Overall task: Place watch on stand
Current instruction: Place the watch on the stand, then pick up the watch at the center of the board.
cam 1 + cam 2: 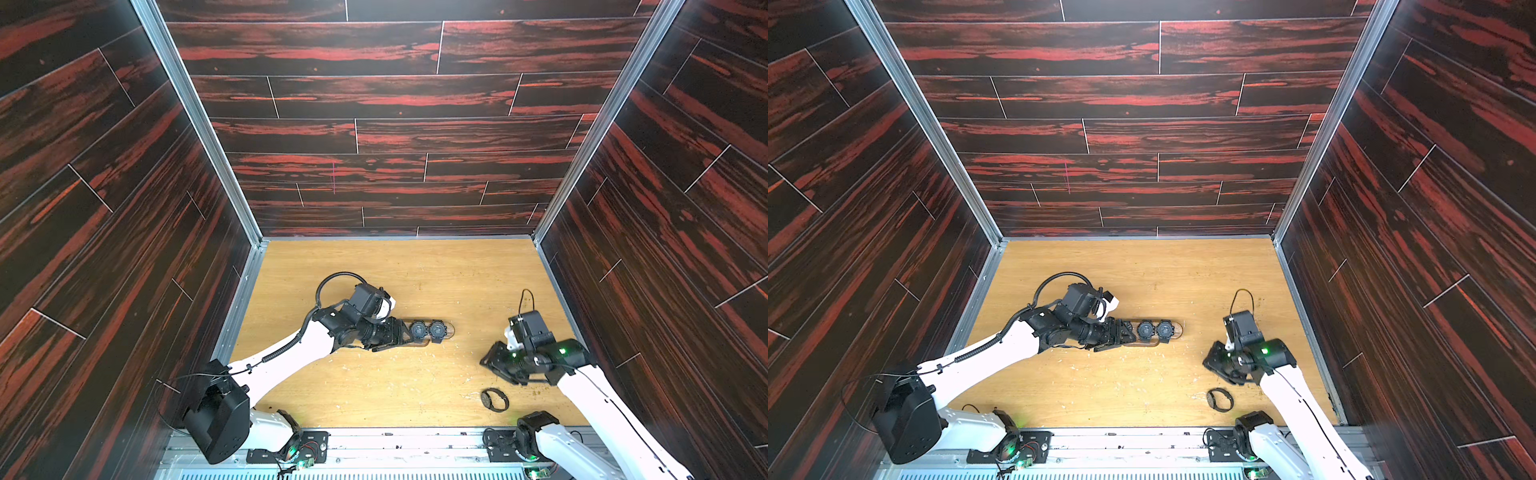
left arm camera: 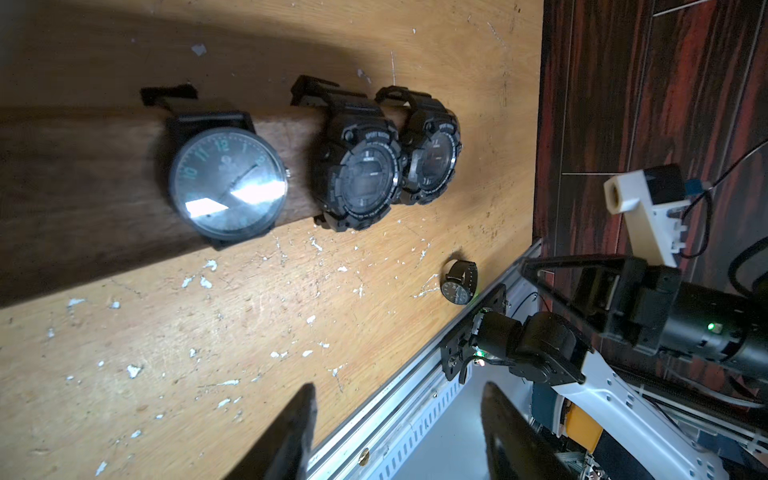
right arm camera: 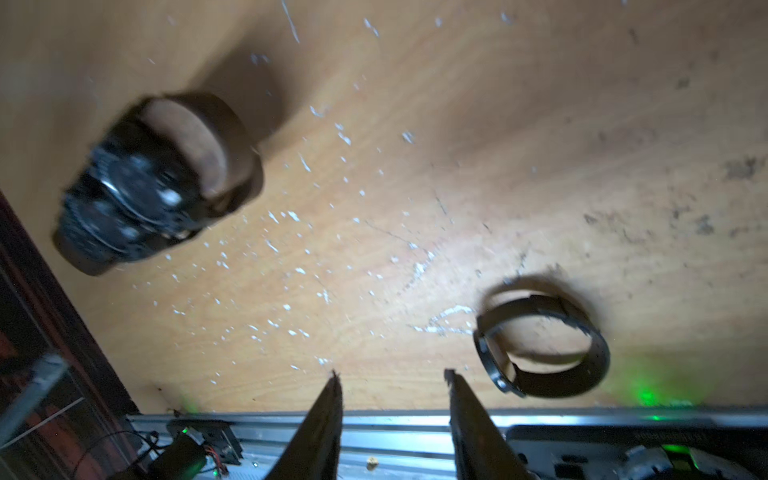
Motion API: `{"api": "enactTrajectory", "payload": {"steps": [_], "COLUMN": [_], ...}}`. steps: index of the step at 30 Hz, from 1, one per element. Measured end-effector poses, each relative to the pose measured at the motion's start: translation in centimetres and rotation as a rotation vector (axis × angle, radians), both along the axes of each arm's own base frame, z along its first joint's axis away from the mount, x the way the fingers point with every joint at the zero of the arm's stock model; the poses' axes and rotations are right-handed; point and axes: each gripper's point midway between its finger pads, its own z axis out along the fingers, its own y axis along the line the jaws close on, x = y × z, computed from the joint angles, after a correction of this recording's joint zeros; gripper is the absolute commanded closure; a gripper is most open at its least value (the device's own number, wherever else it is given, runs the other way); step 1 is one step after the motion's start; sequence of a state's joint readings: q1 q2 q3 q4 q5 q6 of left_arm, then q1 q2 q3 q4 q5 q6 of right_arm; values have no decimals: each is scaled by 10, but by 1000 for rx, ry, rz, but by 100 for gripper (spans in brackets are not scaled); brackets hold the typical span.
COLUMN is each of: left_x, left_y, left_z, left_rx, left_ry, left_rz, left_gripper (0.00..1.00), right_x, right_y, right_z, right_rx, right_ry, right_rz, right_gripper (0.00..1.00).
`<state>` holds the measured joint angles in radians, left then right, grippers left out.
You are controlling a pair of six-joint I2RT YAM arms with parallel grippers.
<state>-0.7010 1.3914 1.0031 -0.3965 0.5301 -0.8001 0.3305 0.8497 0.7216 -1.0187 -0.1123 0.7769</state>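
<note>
Left wrist view | three watches (image 2: 357,178) sit on the stand (image 2: 83,174) | fourth watch (image 2: 459,282) lies loose on the table (image 2: 249,332), well apart from the stand, not yet placed | my left gripper (image 2: 395,432) and right gripper (image 3: 395,411) both gape empty

enclosed on three sides by dark red-and-black wood-grain wall panels (image 1: 374,104), joined with aluminium corner profiles (image 1: 199,124), above a pale, scuffed, white-flecked wooden tabletop (image 1: 415,270) edged by a metal rail (image 1: 395,440).
</note>
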Motion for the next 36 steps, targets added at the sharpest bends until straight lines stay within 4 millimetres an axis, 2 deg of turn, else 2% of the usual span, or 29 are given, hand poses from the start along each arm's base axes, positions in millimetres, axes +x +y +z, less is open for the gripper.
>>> {"api": "enactTrajectory", "payload": {"steps": [6, 11, 23, 28, 36], "left_x": [1, 0, 1, 0, -1], "left_y": [-5, -6, -4, -3, -2], "left_z": [3, 0, -4, -5, -5], "left_rx": [-5, 1, 12, 14, 14], "left_ry": [-5, 2, 5, 5, 4], "left_rz": [-9, -12, 1, 3, 4], "left_gripper": [36, 37, 37, 37, 37], "right_x": [-34, -45, -39, -38, -31], "right_y": [1, 3, -1, -1, 6], "right_z": [-31, -44, -67, -76, -81], "right_rx": [-34, -80, -148, -153, -145], "right_ry": [131, 193, 227, 242, 229], "right_rz": [37, 73, 58, 53, 70], "right_gripper": [56, 56, 57, 64, 83]}}
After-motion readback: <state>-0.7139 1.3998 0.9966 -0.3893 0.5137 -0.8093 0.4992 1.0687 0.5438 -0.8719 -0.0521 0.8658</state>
